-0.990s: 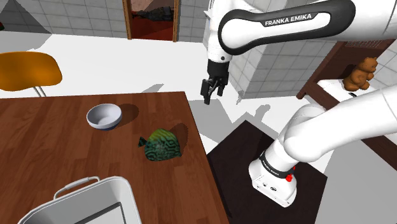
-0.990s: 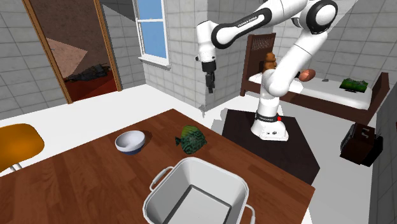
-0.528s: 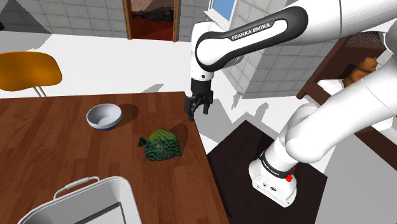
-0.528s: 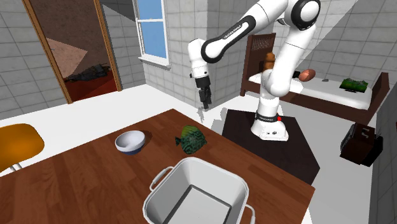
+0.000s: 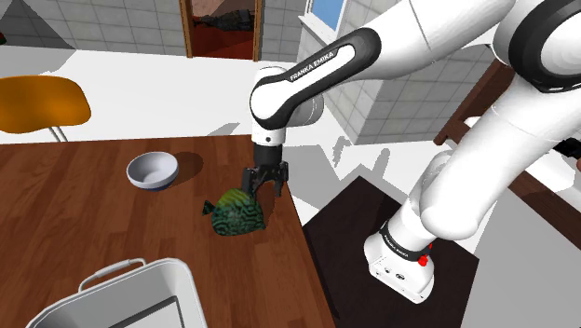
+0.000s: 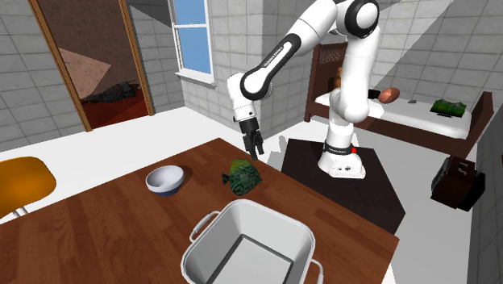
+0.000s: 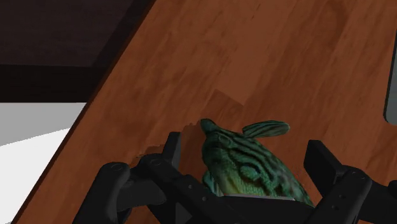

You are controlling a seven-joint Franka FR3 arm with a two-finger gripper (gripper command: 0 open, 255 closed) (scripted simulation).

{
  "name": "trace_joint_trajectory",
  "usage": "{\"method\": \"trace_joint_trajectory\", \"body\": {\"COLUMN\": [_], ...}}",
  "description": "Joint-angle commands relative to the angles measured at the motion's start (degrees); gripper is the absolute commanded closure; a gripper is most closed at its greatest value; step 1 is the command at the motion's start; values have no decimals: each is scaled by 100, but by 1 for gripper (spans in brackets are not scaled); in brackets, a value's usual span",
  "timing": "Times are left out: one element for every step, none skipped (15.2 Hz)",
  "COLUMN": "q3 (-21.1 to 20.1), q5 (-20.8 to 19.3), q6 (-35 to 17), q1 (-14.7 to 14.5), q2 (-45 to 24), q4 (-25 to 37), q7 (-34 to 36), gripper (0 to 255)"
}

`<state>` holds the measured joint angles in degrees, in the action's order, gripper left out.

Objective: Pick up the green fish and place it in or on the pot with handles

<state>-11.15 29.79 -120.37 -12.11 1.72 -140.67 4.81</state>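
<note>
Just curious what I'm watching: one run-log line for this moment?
phase: pre-grasp | claw: open, straddling green fish, not clasping | fish: on wooden table, not yet in white pot

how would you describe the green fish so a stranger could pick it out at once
On the brown wooden table, look near the edge by the robot's stand. The fish lies there with the open black jaws either side; unlike the plain pale bowl and pot, it is green with dark stripes.

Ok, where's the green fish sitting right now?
In the shoulder view the green fish lies on the wooden table near its edge, to the right of the small bowl, just below the open gripper.
</note>
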Motion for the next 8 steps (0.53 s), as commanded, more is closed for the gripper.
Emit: {"method": "trace_joint_trajectory", "body": {"q3": [-85,-128,-157,-179,-201,-222,-243,-264], "q5": [341,496,595,630,666,703,740,778], "q6": [-142,-201,-236,-311,-387,-463,-539,-615], "q1": [-92,-130,-154,-174,-194,-216,-237,-258], "q2": [-366,-568,-697,-737,-779,-822,-866,-912], "q4": [119,212,275,245,216,189,163,138], "q7": [-52,-80,-98,-115,-132,-150,-168,-187], "gripper": [0,0,0,0,0,0,0,0]}}
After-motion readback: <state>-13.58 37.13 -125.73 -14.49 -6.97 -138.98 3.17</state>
